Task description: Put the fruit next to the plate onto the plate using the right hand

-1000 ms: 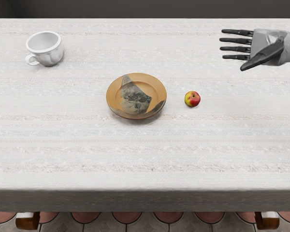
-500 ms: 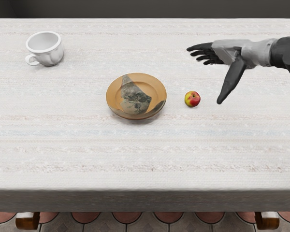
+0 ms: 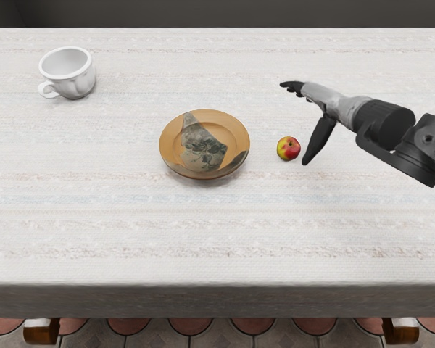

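Observation:
A small red and yellow apple point(image 3: 288, 148) lies on the tablecloth just right of an orange plate point(image 3: 236, 135) with a grey cat picture. My right hand point(image 3: 306, 116) comes in from the right edge and hovers above and right of the apple. Its fingers are spread and hold nothing. The thumb point(image 3: 315, 140) points down close beside the apple's right side, apparently without touching it. The left arm does not show.
A white cup point(image 3: 67, 71) stands at the far left back of the table point(image 3: 217, 232). The table's front edge runs across the bottom of the view.
The right arm has reached further in and dropped lower. The hand has turned edge-on and its thumb has come down beside the apple. The apple and plate have not moved.

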`<action>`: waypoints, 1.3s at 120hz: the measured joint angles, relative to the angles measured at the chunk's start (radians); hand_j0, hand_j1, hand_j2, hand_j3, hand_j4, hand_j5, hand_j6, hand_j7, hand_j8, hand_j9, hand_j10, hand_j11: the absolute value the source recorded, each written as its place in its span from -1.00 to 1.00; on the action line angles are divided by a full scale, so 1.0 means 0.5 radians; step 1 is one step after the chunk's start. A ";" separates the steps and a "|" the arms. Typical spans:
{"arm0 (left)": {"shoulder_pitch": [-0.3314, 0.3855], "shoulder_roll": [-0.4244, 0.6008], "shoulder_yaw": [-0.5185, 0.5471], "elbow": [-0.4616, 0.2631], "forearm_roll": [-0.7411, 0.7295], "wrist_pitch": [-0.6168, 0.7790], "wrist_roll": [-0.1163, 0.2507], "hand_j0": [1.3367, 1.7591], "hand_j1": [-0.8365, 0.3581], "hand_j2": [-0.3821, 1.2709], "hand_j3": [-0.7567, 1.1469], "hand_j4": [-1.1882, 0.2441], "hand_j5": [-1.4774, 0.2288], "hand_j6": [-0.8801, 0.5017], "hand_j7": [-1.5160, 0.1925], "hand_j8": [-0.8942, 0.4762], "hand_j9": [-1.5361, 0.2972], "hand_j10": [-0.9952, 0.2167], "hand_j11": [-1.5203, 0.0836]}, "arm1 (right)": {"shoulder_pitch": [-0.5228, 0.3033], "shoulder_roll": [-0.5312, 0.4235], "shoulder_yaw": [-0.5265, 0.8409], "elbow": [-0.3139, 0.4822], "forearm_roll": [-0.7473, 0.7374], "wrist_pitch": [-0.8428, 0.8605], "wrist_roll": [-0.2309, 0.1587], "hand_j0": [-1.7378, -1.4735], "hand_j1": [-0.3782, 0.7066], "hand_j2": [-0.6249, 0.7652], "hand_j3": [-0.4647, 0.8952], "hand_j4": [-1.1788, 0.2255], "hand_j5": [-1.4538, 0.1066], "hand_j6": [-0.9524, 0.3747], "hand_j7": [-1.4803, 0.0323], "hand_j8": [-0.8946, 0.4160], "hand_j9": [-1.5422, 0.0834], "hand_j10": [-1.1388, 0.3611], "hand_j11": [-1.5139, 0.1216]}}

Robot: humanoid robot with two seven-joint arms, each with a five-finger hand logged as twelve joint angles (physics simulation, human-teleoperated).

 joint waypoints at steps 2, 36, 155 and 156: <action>0.000 0.000 0.000 0.000 0.000 0.000 0.000 0.52 0.49 -0.48 -0.21 0.32 0.36 -0.08 0.40 -0.05 0.33 0.24 0.50 | 0.000 0.010 -0.018 0.000 -0.009 -0.022 -0.007 -0.40 -0.82 -0.11 -0.32 0.59 0.77 0.34 0.86 0.27 0.81 0.44 0.76; 0.000 0.000 0.000 0.000 0.000 0.000 0.000 0.52 0.49 -0.48 -0.21 0.32 0.36 -0.08 0.40 -0.05 0.33 0.24 0.50 | -0.015 0.123 -0.203 -0.084 -0.184 -0.201 -0.044 -0.40 -0.52 -0.15 -0.32 0.40 0.54 0.13 0.62 0.06 0.58 0.25 0.54; 0.000 0.000 0.000 0.000 0.000 0.000 0.000 0.52 0.49 -0.48 -0.21 0.32 0.36 -0.08 0.40 -0.05 0.33 0.24 0.50 | -0.023 0.441 -0.512 -0.387 -0.425 -0.570 -0.120 -0.40 -0.08 -0.21 -0.32 0.12 0.21 -0.16 0.28 -0.24 0.27 -0.01 0.23; 0.000 0.000 0.000 0.000 0.000 0.000 0.000 0.52 0.49 -0.48 -0.21 0.32 0.36 -0.08 0.40 -0.05 0.33 0.24 0.50 | -0.024 0.441 -0.513 -0.389 -0.425 -0.571 -0.120 -0.40 -0.08 -0.21 -0.32 0.12 0.21 -0.16 0.28 -0.24 0.27 -0.01 0.23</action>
